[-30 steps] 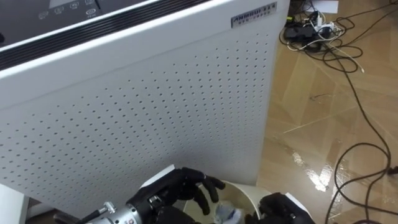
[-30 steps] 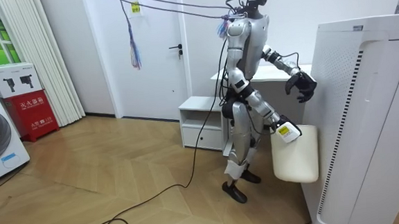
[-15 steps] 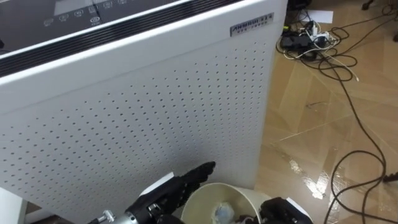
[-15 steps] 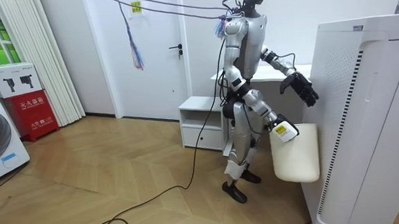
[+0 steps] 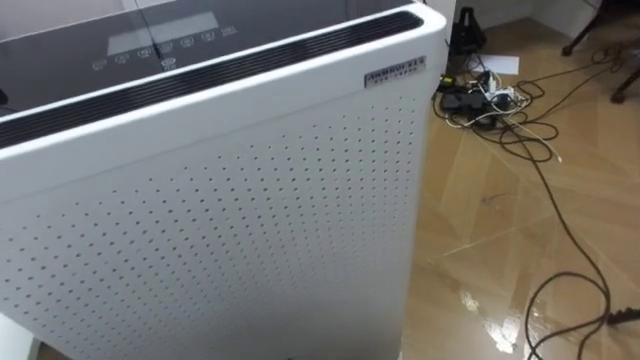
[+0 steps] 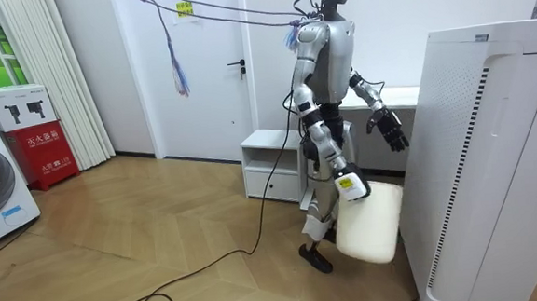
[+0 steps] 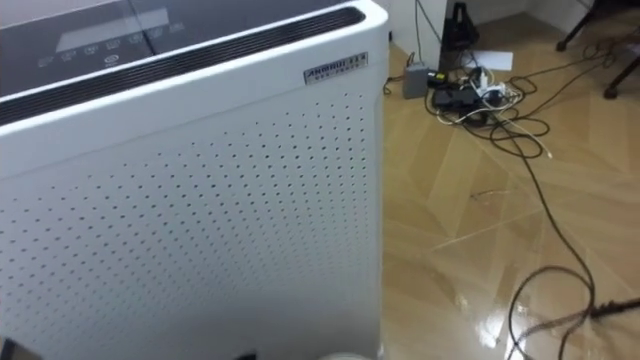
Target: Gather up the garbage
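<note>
In the room view I stand close to a tall white perforated appliance. My right hand hangs low at my side, shut on the top rim of a cream-white garbage bin, which hangs tilted by my legs. My left hand is raised at waist height in front of the appliance, fingers straight, holding nothing. What lies inside the bin is hidden from here.
The appliance's perforated side rises right in front of me. To its right lies glossy wood floor with a tangle of cables and plugs. A low white cabinet stands behind me, and a dark cable trails across the floor.
My left hand has uncurled above the bin and then drawn back towards my body. The bin has swung away from the appliance, to the room view's left. The eye view has lifted off the bin.
</note>
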